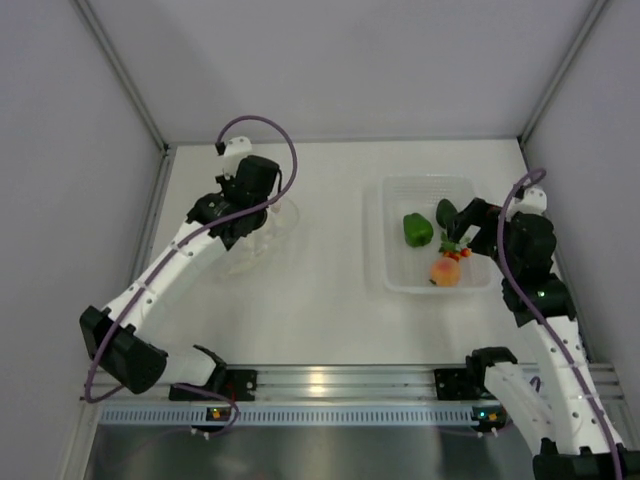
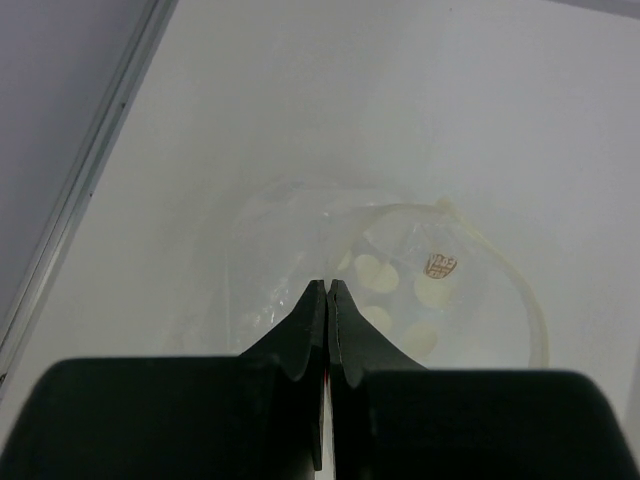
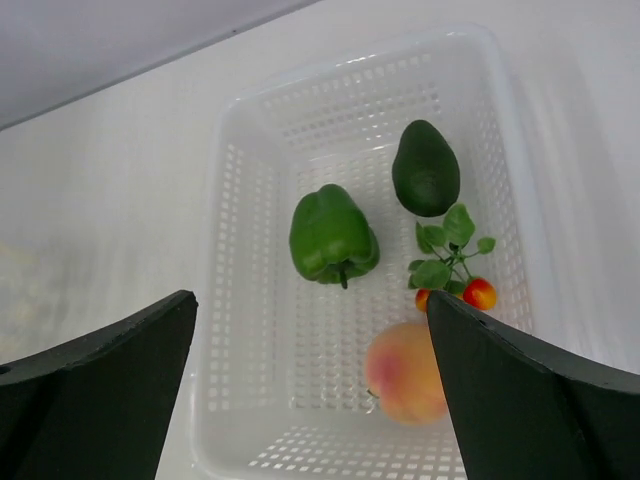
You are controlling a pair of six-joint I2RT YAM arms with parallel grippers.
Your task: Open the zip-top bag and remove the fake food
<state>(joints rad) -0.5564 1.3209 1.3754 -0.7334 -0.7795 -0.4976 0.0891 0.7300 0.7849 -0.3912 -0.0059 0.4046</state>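
The zip-top bag [image 1: 268,232] [image 2: 300,230] is a clear, wrinkled film at the far left of the table. It holds no food that I can see. My left gripper [image 1: 243,222] [image 2: 327,285] is shut, its tips in the air above the bag. The fake food lies in a white perforated basket [image 1: 425,182] [image 3: 240,150]: a green pepper [image 1: 418,230] [image 3: 332,236], a dark avocado [image 1: 446,212] [image 3: 426,168], a peach [image 1: 445,272] [image 3: 405,372] and small red tomatoes on a sprig [image 1: 452,250] [image 3: 478,293]. My right gripper [image 1: 460,237] [image 3: 310,300] hangs wide open over the basket, holding nothing.
Grey walls with metal rails enclose the white table on the left, back and right. The basket stands close to the right wall. Both arm bases sit on the rail at the near edge.
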